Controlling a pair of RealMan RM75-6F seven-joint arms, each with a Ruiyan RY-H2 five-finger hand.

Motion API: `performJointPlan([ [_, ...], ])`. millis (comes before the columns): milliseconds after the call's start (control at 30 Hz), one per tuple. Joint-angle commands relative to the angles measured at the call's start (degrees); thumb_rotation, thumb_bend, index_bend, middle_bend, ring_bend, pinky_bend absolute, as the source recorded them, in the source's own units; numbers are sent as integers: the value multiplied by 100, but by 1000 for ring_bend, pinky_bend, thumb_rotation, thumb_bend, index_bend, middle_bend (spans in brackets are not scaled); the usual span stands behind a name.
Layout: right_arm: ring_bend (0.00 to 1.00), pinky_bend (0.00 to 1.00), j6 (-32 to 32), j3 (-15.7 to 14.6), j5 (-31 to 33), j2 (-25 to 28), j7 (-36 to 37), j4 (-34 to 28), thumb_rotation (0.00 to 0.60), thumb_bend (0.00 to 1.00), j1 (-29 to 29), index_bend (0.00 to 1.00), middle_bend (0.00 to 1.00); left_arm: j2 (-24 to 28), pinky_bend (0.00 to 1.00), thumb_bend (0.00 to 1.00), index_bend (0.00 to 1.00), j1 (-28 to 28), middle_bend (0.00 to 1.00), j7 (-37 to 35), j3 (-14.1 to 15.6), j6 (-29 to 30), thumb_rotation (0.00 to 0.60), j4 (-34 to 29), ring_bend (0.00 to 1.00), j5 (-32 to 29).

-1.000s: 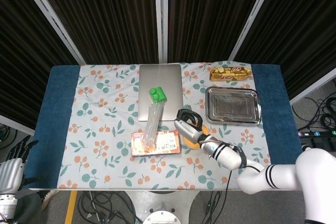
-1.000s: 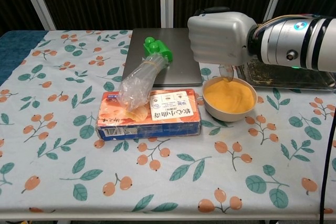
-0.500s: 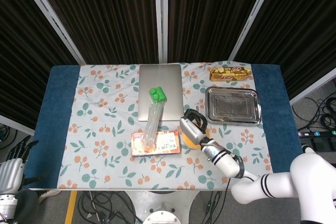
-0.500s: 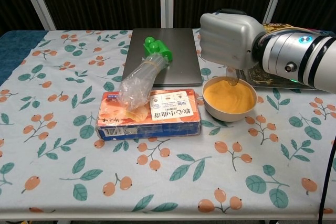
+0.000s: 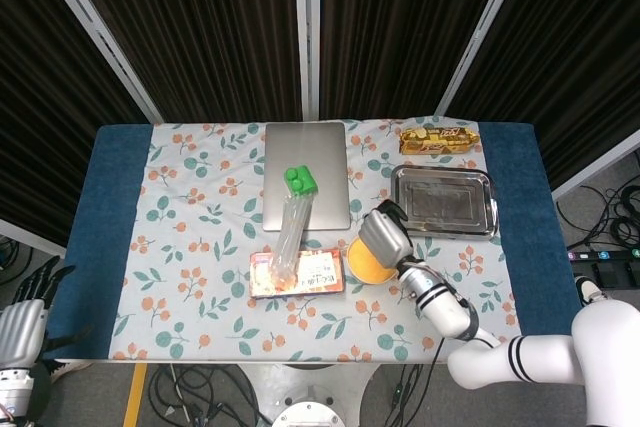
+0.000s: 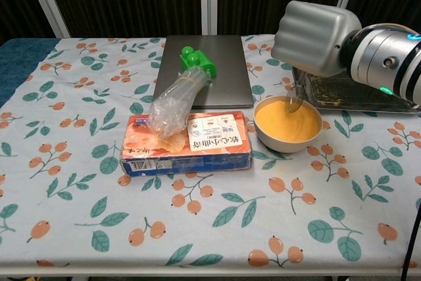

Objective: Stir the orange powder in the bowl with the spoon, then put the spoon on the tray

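1. Right hand point(image 6: 314, 36) hangs over the far rim of the bowl point(image 6: 287, 141), fingers clenched round the spoon point(image 6: 297, 97), whose metal stem drops from under the hand w/ its tip down in the orange powder point(image 6: 286, 121).
2. From the head view, the same right hand point(image 5: 385, 238) covers the bowl's upper-right side; only an orange crescent of powder point(image 5: 360, 265) shows beside it. Spoon hidden there.
3. Bowl sits on the floral tablecloth point(image 6: 79, 162), just right of the orange snack box point(image 6: 187, 144) & near the front-left corner of the tray point(image 6: 358, 102).
4. Tray point(image 5: 443, 200) is metal, rectangular, lying at the table's right side, behind the bowl; its floor looks stained. Spoon not on it.
5. A clear plastic bag w/ a green object at one end lies tilted, base resting on the snack box, green end on the silver laptop point(image 6: 223, 54).
6. Laptop point(image 5: 305, 173) is closed, centred at the table's far side.
7. A yellow snack packet point(image 5: 438, 138) lies beyond the tray, near the table's back edge.
8. Left hand point(image 5: 22, 304) sits off the table's left-front corner, low, holding nothing, dark fingers spread upward. Chest view doesn't show it.
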Motion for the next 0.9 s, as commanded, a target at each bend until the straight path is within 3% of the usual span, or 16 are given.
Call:
performJointPlan([
  [33, 930, 808, -34, 390, 258, 172, 993, 97, 600, 508, -250, 1000, 986, 38, 117, 124, 204, -14, 120, 72, -4, 10, 600, -75, 77, 18],
  [233, 930, 809, -258, 828, 922, 336, 2144, 109, 600, 508, -466, 1000, 985, 97, 117, 123, 204, -47, 120, 212, -2, -28, 600, -225, 77, 16],
  [500, 929, 811, -536, 1134, 1609, 445, 3228, 584, 600, 507, -707, 1000, 986, 142, 118, 124, 204, -89, 120, 332, -9, -61, 600, -348, 77, 14],
  [900, 928, 811, -1399, 1133, 2095, -227, 4229, 2389, 600, 482, -833, 986, 984, 186, 117, 124, 204, -111, 120, 526, 22, -124, 600, -530, 77, -27],
])
